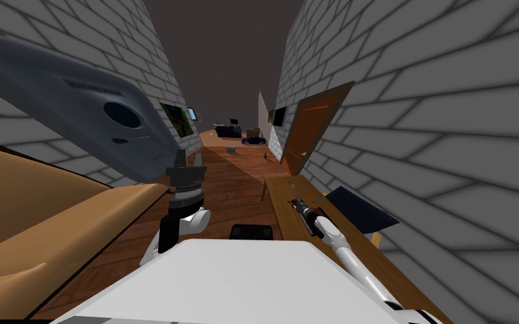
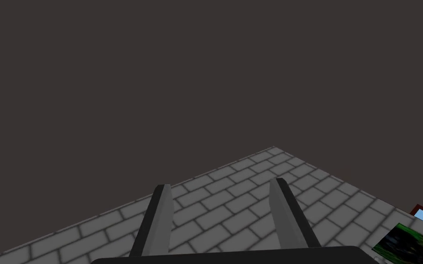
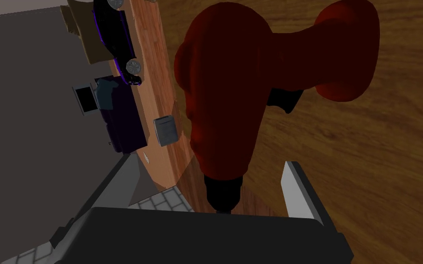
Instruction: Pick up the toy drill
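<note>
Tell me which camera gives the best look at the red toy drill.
Right wrist view: the toy drill lies close up, its dark nose between the fingers of the open right end effector. Head view gives only a red sliver on the table; left wrist view faces away.

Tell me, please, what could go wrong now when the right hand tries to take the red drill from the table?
1. The right hand is open with its fingers beside the dark nose of the red drill, not its wide body; closing there may let it slip or swing.
2. The drill seems to lie near the edge of the table; a push could send it off.
</note>
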Robot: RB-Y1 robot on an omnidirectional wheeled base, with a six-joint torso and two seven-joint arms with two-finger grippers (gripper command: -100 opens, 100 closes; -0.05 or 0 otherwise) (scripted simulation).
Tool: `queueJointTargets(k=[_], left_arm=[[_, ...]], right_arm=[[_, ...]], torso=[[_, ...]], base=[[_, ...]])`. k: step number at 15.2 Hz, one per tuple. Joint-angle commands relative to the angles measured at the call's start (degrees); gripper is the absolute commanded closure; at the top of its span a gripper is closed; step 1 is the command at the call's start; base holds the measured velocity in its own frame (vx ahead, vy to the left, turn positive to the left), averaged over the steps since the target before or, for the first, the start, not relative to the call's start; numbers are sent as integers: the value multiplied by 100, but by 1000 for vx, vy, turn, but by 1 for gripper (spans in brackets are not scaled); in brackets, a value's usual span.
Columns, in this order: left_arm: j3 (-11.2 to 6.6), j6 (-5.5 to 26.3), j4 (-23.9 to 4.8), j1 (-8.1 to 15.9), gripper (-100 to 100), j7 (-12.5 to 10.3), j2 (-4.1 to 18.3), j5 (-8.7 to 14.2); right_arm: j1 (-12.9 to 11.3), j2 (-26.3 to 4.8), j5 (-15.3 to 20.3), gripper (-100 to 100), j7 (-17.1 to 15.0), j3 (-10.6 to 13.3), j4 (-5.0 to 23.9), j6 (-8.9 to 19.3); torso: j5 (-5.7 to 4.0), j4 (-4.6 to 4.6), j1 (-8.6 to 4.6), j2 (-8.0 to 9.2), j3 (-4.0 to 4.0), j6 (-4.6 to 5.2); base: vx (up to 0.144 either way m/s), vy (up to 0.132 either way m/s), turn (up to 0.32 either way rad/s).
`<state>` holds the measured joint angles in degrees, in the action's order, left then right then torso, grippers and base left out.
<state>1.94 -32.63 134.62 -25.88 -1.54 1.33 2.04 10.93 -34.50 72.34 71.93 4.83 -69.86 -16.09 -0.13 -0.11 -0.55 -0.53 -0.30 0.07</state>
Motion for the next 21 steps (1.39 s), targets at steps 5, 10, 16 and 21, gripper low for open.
queueJointTargets(k=[5,10,16,21], left_arm=[[0,0,0,1,0,0,0,0],[1,0,0,1,0,0,0,0],[0,0,0,0,0,0,0,0],[1,0,0,1,0,0,0,0]], right_arm=[[-292,-54,292,-100,-458,663,-95,347],[-704,-169,780,-100,-1039,1323,-341,880],[-910,-227,1024,-100,-1509,2000,-464,1181],[-872,-269,1024,100,-1526,1960,-494,1205]], torso=[[-2,0,-5,-1,-1,-4],[0,0,0,1,1,-5],[-1,0,-4,0,0,-1],[4,5,14,7,6,-5]], base=[[8,-44,-134],[10,-45,-154],[12,-40,-162],[1,-5,-1]])
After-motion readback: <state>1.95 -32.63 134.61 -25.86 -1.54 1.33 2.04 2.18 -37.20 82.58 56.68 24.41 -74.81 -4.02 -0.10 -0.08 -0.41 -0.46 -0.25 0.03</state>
